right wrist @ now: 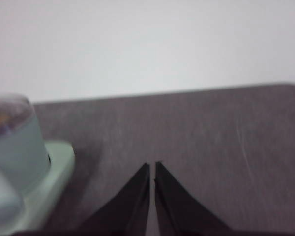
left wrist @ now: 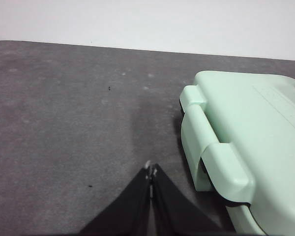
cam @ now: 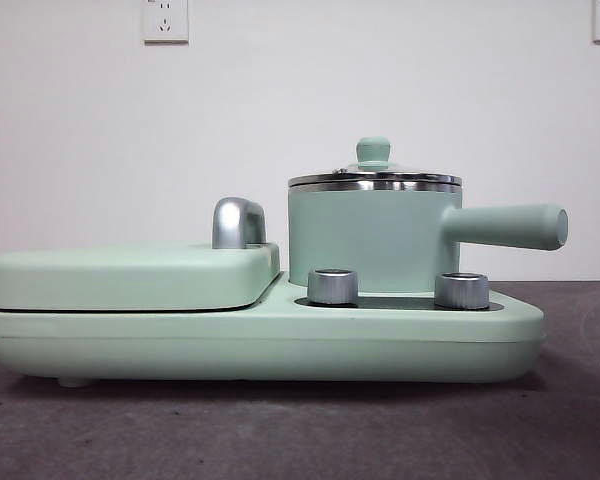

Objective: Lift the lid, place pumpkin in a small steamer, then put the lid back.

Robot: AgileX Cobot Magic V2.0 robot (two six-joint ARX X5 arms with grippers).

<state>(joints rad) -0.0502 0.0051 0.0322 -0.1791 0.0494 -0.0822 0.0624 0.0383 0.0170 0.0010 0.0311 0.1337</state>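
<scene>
The small steamer (cam: 370,238) is a mint-green pot with a long side handle pointing right. It stands on the right half of a mint-green cooker base (cam: 260,345). The glass lid (cam: 373,170) with its mint-green knob sits shut on the pot. The pot also shows blurred in the right wrist view (right wrist: 14,142). The pumpkin is partly in view in the pot, through the lid. My left gripper (left wrist: 151,169) is shut and empty above the grey table, beside the cooker's griddle end. My right gripper (right wrist: 152,167) is shut and empty above the table, beside the pot end. Neither arm shows in the front view.
A flat mint-green griddle cover (cam: 130,275) with a steel handle (cam: 238,222) fills the cooker's left half; it also shows in the left wrist view (left wrist: 250,147). Two steel dials (cam: 332,286) (cam: 461,290) stand in front of the pot. Grey mat (left wrist: 64,123) surrounds the cooker.
</scene>
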